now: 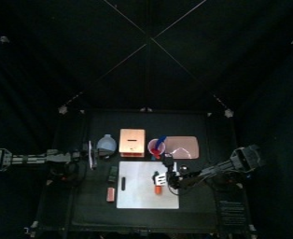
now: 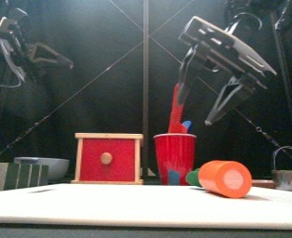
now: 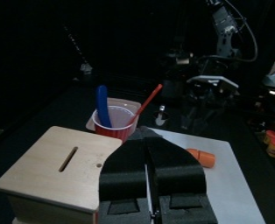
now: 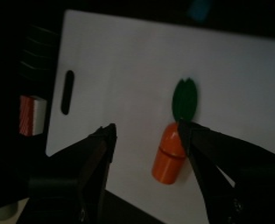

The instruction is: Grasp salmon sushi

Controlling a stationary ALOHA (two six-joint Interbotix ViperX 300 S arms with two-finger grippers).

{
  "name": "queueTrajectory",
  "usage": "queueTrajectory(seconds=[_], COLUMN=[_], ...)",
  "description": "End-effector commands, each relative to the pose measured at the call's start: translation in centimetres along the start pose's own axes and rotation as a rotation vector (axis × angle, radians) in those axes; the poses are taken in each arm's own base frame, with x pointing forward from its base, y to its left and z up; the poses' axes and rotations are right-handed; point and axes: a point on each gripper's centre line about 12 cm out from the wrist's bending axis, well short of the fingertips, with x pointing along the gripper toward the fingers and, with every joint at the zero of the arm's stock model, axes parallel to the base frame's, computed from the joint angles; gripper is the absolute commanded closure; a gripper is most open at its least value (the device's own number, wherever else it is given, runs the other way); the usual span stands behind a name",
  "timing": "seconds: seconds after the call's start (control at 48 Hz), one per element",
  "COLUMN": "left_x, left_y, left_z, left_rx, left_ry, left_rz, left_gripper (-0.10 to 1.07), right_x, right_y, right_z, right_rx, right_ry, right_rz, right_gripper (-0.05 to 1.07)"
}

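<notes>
Black curtains (image 1: 146,47) close off the pen around a small black bench (image 1: 80,213). A white mat (image 1: 136,173) lies at the bench's middle, in the zone both arms can reach.

**Position of the target.** The salmon sushi (image 4: 32,116) is a small orange-pink block. It lies on the bare bench, just beside the mat's edge at the end with the handle slot. In the top view it shows left of the mat (image 1: 109,193), untouched by either arm.

**Right arm.** The right claw (image 4: 146,129) hangs over the mat with its jaws wide apart and nothing between them. Below the gap lies a toy carrot (image 4: 167,157) with a green tip, which is not the target. The wide opening suits a descent onto a small block, but the claw would probably first need to move over to the slot end.

**Left arm.** The left claw (image 3: 148,149) is fully closed and empty, parked at the bench's left side, near a wooden box (image 3: 58,162).
</notes>
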Motion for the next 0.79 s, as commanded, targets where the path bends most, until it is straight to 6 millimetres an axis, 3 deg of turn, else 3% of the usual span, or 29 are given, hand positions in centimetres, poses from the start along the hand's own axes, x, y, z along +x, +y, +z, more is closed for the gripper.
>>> queueTrajectory(seconds=[0.0,0.125,0.25,0.417,0.625,0.771], left_x=[0.6,0.8,0.9,1.0,1.0,1.2], left_y=[-0.3,-0.4,-0.5,-0.5,-1.1,-1.3], left_z=[2.2,3.1,3.6,3.7,2.7,2.1], left_rx=[-0.005,-0.009,-0.011,-0.013,-0.019,-0.045], left_ry=[-0.059,-0.082,-0.094,-0.089,-0.025,0.028], left_rz=[-0.01,-0.012,-0.012,-0.015,-0.042,-0.045], left_gripper=[0.96,0.96,0.96,0.96,0.96,0.96], right_x=[-2.5,-4.3,-5.0,-6.4,-8.2,-8.3], right_y=[-0.5,-1.9,-3.3,-3.4,-2.4,-2.2], right_z=[1.2,1.6,1.7,2.7,4.4,4.7], right_rx=[-0.062,-0.171,-0.309,-0.456,-0.575,-0.627], right_ry=[-0.044,-0.078,-0.13,-0.22,-0.322,-0.33], right_rz=[0.119,0.233,0.305,0.405,0.507,0.532], right_gripper=[0.16,0.24,0.42,0.6,0.61,0.61])
